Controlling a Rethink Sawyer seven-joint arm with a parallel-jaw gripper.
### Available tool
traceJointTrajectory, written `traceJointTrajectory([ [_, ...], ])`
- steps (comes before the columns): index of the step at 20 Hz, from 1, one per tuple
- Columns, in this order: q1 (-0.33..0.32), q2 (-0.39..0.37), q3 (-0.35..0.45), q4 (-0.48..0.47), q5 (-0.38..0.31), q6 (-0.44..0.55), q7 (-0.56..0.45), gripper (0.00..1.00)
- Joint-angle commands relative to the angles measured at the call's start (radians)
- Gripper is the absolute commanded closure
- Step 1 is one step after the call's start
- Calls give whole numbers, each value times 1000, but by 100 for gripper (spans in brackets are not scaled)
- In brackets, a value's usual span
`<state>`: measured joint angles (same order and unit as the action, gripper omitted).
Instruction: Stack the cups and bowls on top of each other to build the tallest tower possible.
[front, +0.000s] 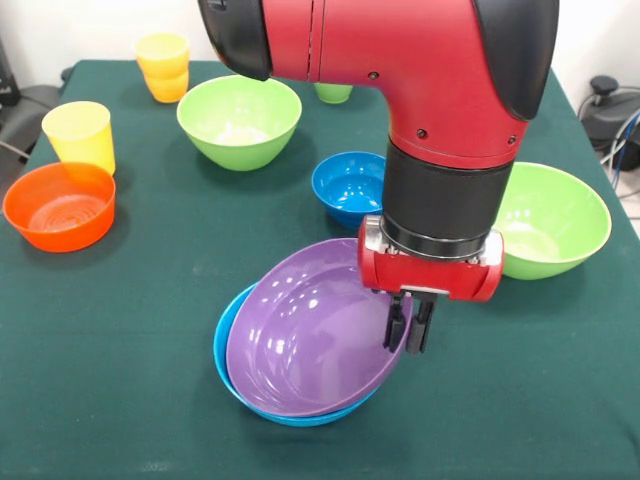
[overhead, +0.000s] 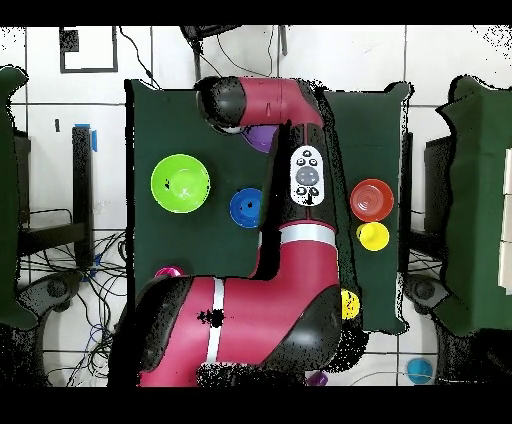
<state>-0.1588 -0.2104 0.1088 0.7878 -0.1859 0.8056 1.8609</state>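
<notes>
Where the green cloth comes nearest the front camera, the wide purple bowl (front: 310, 340) sits tilted inside the large blue bowl (front: 228, 345), its right rim riding high so that only a blue crescent shows along the left and lower edge. That pair is all there is of a tower so far. The gripper (front: 409, 325) hangs at the purple bowl's right rim, its two dark fingers (front: 397, 322) drawn close together on either side of that rim, apparently pinching it. Above them sit the red wrist block and the thick red and black arm (front: 400, 60), which hides most of this spot in the overhead view.

Just behind the stack stands the small blue bowl (front: 345, 185), apart from it. One light green bowl (front: 560, 225) rests to the right, partly behind the wrist; the other light green bowl (front: 240, 120) is farther back on the left. At the left edge lies the small orange bowl (front: 60, 205), with a yellow cup (front: 80, 135) just behind it. Two more yellowish cups (front: 163, 65) stand nested at the back, and a light green cup (front: 333, 93) peeks out under the arm. All rest on the table (front: 130, 400).
</notes>
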Motion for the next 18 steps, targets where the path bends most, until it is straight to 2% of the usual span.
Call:
traceJointTrajectory([
  [1, 3, 64, 64, 17, -83, 49, -209, 100],
  [8, 1, 70, 46, -15, -99, 57, -206, 100],
  [18, -8, 12, 31, 0, -99, 103, -221, 100],
])
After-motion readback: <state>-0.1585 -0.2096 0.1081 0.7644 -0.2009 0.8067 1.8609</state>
